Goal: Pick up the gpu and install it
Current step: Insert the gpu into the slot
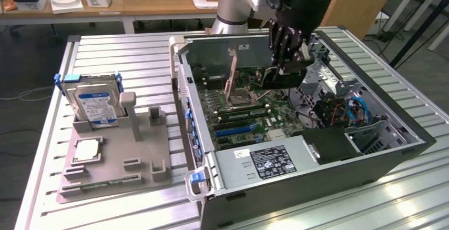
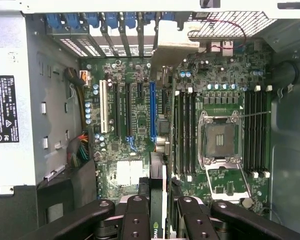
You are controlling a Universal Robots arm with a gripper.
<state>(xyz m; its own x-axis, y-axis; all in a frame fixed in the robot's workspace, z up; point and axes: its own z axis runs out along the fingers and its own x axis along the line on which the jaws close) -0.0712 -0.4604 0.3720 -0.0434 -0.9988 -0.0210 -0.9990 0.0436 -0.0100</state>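
A ribbed silver metal table [image 1: 105,51] carried an open grey computer case [image 1: 414,135], its walls closely fencing the green motherboard [image 1: 242,127]. Over the long blue slot [image 2: 152,110], the black gripper [image 1: 286,67] pinched the thin dark gpu [image 2: 158,200] edge-on. Whether the card touched the slot could not be told. Wooden desks [image 1: 161,3] stood beyond.

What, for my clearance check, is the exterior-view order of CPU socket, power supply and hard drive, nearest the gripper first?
From the gripper holding the gpu:
1. CPU socket, close beside it.
2. Power supply, toward the camera.
3. Hard drive, outside, exterior view's left.
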